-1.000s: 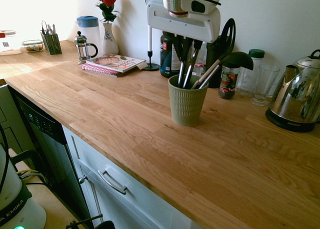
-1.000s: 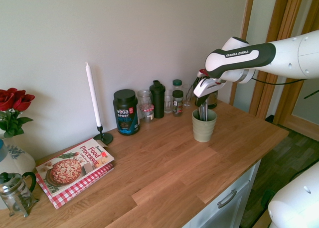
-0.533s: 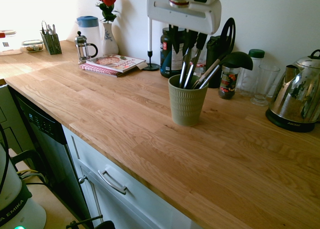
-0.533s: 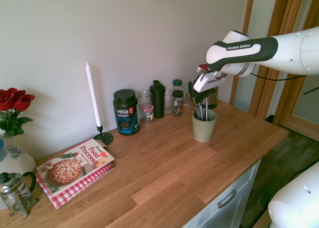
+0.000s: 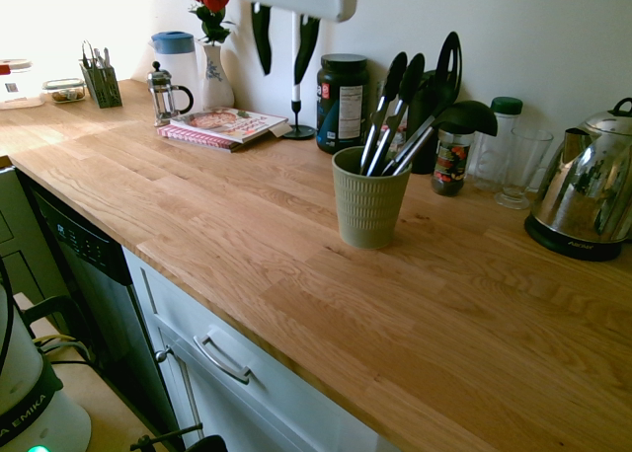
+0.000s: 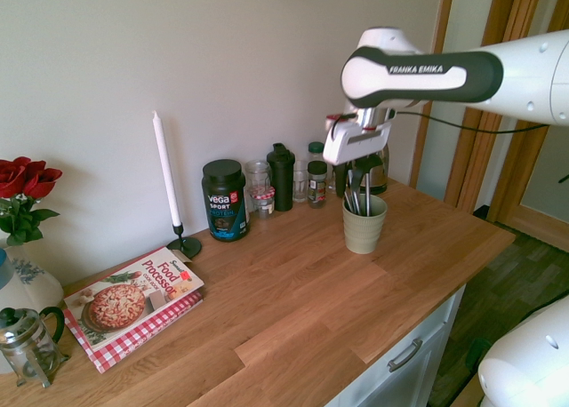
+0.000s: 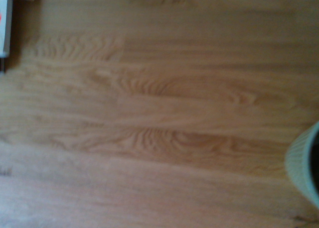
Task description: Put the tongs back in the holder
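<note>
In the holder (image 5: 370, 210) stand the tongs (image 5: 390, 116), tips up; above and beside it, the empty gripper (image 5: 283, 55) hangs with fingers spread.

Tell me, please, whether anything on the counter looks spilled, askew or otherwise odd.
Nothing looks spilled or damaged. The tongs stand tips up in the green holder, which is upright. The ladle leans well out over the rim, though that seems normal for its length. The gripper is open and holds nothing.
</note>
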